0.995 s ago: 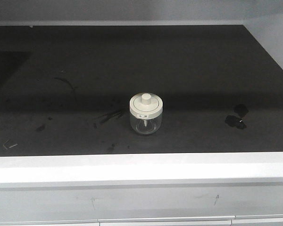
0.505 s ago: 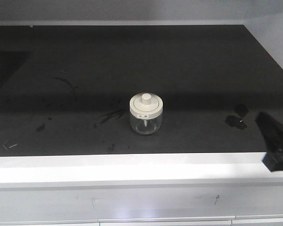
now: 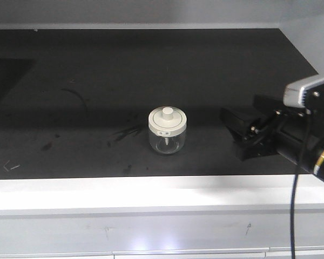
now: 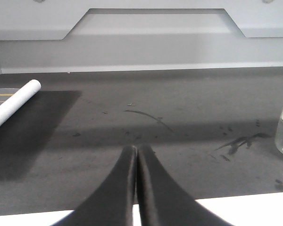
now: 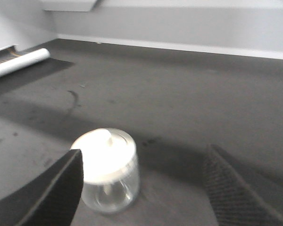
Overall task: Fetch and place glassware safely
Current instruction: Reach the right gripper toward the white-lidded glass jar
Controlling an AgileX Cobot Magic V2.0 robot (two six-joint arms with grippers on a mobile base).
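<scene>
1 lidded glass jar (image 3: pixel 167 130) upright on the dark counter (image 3: pixel 97 70), toward the near edge; right tool (image 3: pixel 233 132) spread wide near its right side, not touching; left tool (image 4: pixel 135 153) pressed together, empty, well left.

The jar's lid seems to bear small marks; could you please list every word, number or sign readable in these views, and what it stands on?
Rim of the lid on the jar, front view: two small dark marks, too small to read.
Same lid, left wrist view: marks at the frame edge, blurred, unreadable.
Nothing else bears readable text.
</scene>
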